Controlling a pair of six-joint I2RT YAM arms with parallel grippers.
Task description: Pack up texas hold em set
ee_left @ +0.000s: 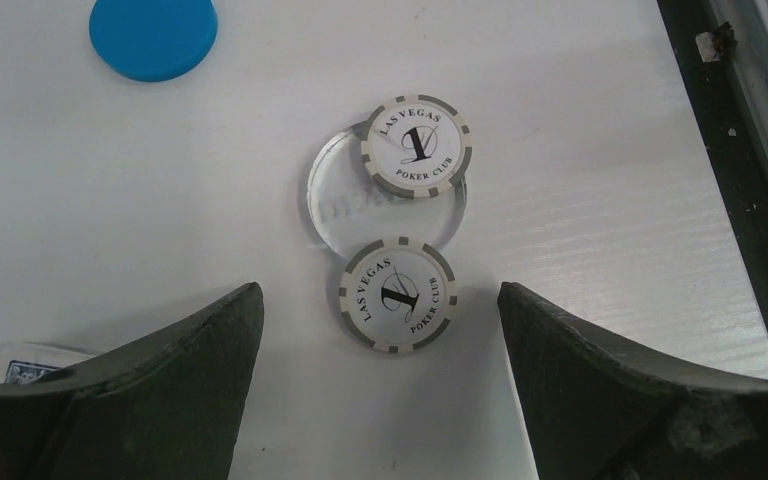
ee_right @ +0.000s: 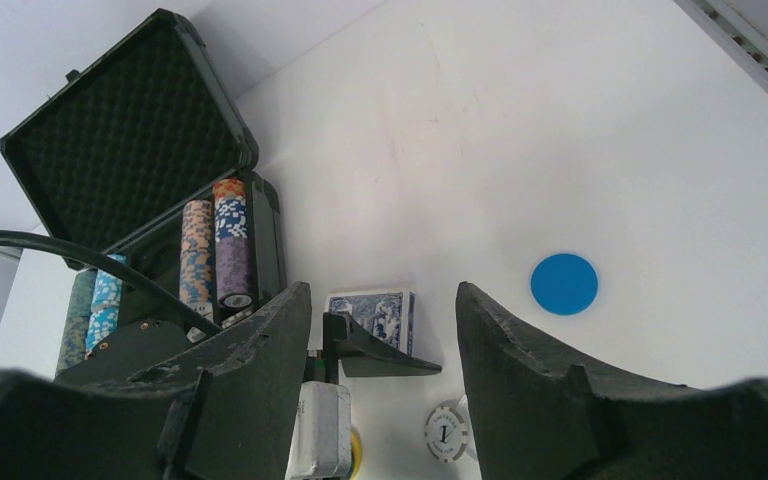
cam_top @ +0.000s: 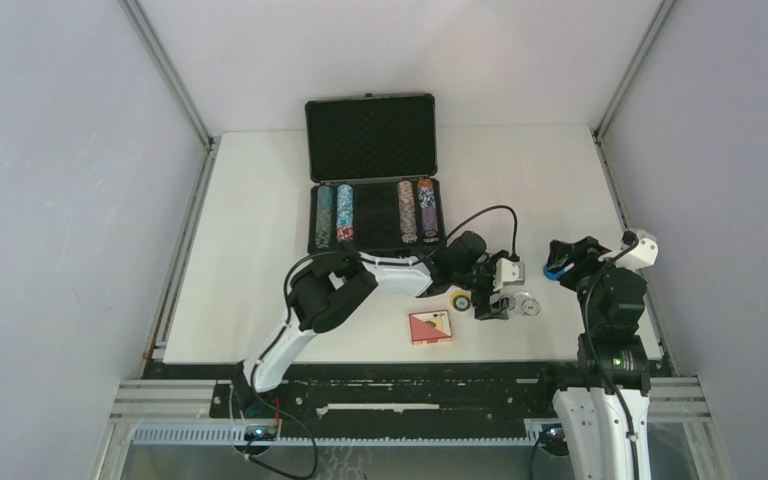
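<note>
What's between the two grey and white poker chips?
A clear round plastic disc; the upper grey-and-white poker chip lies on it, the lower one meets its rim. Left wrist view shows it.

Probably robotics lab test cell; bare white table (cam_top: 260, 250) boxed by grey panels (cam_top: 50, 200); aluminium framing (cam_top: 165, 60) at upper corners.

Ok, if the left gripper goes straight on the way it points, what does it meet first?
Probably the near white chip, right ahead of the open left gripper; the clear disc lies beyond. Depth is unclear, so it may meet the table.
</note>
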